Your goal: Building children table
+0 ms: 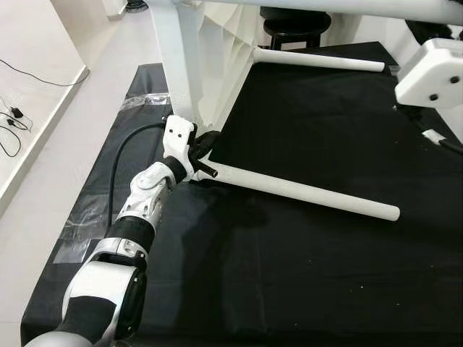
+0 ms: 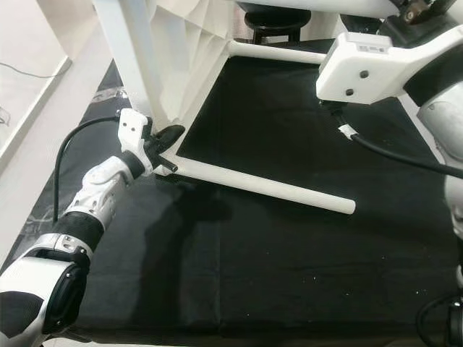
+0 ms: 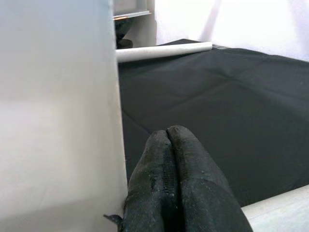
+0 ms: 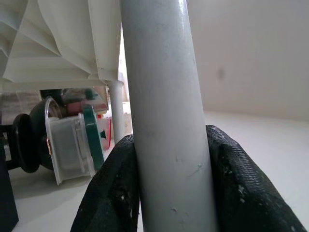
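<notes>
The children's table point(image 1: 217, 65) lay tipped on its side on the black cloth point(image 1: 304, 267), its white top standing up at the left and its legs reaching out over the cloth. The near leg point(image 1: 304, 191) ran from the table's lower corner out across the cloth; a far leg point(image 1: 318, 61) lay along the cloth behind it. The left pincer point(image 1: 205, 148) sat right at that lower corner, where the near leg met the top, its two black fingers point(image 3: 178, 188) pressed together with nothing between them, touching the white panel beside them. The right pincer point(image 4: 169, 193), high above the table's near side, pinched an upper leg point(image 4: 161, 96) between its pads. The risk, as I judged it, lay in the table's poise: held on edge by one grip on a smooth round tube, it could twist or slide through the pads, and the top might fall flat onto the left arm. A push from the closed left fingers at the joint could also skid the whole table across the cloth, or bend a leg that was only partly seated.
</notes>
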Robot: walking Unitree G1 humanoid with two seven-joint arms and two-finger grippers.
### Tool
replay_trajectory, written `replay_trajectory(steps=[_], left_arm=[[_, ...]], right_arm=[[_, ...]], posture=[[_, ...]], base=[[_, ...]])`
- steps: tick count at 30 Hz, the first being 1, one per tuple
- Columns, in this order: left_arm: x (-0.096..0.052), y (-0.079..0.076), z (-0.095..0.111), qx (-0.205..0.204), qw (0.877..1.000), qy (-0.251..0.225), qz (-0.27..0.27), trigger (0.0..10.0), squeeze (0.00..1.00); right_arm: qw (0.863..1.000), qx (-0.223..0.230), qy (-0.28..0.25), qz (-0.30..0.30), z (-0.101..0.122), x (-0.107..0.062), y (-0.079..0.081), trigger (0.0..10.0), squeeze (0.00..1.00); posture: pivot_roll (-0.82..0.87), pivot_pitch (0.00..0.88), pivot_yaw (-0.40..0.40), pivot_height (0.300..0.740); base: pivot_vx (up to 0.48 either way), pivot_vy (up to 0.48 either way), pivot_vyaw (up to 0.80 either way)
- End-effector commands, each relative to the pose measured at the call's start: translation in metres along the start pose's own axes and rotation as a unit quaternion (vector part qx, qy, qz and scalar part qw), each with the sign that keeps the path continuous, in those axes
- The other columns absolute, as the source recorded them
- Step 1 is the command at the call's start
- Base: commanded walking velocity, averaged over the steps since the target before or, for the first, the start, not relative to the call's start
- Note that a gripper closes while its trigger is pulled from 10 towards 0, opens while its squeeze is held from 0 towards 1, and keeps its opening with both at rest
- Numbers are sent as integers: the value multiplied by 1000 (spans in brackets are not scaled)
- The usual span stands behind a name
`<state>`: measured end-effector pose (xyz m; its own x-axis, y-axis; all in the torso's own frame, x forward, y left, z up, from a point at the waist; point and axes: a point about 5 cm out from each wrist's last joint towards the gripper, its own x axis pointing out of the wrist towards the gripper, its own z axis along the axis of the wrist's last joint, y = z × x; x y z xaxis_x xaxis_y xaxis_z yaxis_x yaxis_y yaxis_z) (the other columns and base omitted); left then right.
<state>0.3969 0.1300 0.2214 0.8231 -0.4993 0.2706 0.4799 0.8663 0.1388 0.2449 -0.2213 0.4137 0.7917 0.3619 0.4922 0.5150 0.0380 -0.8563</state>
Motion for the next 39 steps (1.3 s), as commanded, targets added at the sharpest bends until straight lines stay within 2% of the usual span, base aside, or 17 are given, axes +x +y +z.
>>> replay_trajectory(steps=[1,5,10,12,16,17,18,25,26,28,29,30,31,33,35,37,39], left_arm=[[-45,67,-6,7,986,27,167,10000,0],[-60,109,32,72,975,-3,209,10000,0],[-62,123,58,103,971,-25,215,10000,0],[-60,140,122,170,960,-85,205,10000,0],[-59,142,142,190,956,-105,198,10000,0],[-49,134,174,226,950,-142,162,10000,0],[-49,134,174,226,950,-142,162,10000,0],[-35,115,207,272,941,-178,98,10000,0],[-32,111,220,285,937,-186,80,10000,0],[-32,111,220,285,937,-186,80,10000,0],[-31,110,223,288,936,-186,75,10000,0],[-31,110,223,288,936,-186,75,10000,0],[-29,108,227,297,935,-183,65,10000,0],[-27,106,230,303,934,-180,56,10000,0],[-27,106,230,303,934,-180,56,10000,0],[-24,101,238,316,931,-177,35,10000,0],[-24,101,238,316,931,-177,35,10000,0]], right_arm=[[997,49,58,18,-22,-7,12,0,0],[988,80,132,-3,-46,-19,11,0,0],[984,90,154,-12,-54,-24,10,0,0],[974,123,185,-42,-64,-28,6,0,0],[971,133,192,-53,-67,-28,5,0,0],[961,158,215,-77,-75,-29,-1,0,0],[961,158,215,-77,-75,-29,-1,0,0],[912,271,290,-102,-92,-47,7,0,0],[868,348,338,-108,-96,-66,25,0,0],[868,348,338,-108,-96,-66,25,0,0],[849,375,356,-111,-97,-73,32,0,0],[849,375,356,-111,-97,-73,32,0,0],[827,402,375,-116,-97,-81,41,0,0],[810,425,387,-117,-96,-87,48,0,0],[810,425,387,-117,-96,-87,48,0,0],[781,469,396,-115,-92,-89,59,0,0],[781,469,396,-115,-92,-89,59,0,0]], posture=[[-250,219,120,740],[-226,210,129,740],[-214,202,135,740],[-190,183,144,740],[-181,176,150,740],[-171,162,150,740],[-171,162,150,740],[-162,144,162,740],[-157,128,173,740],[-157,128,173,740],[-157,125,174,740],[-157,125,174,740],[-149,114,182,740],[-146,107,181,740],[-146,107,181,740],[-138,94,179,740],[-138,94,179,740]], base=[[0,0,0],[0,0,0],[0,0,0],[0,0,0],[0,0,0],[0,0,0],[0,0,0],[0,0,0],[0,0,0],[0,0,0],[0,0,0],[0,0,0],[0,0,0],[0,0,0],[0,0,0],[0,0,0],[0,0,0]])
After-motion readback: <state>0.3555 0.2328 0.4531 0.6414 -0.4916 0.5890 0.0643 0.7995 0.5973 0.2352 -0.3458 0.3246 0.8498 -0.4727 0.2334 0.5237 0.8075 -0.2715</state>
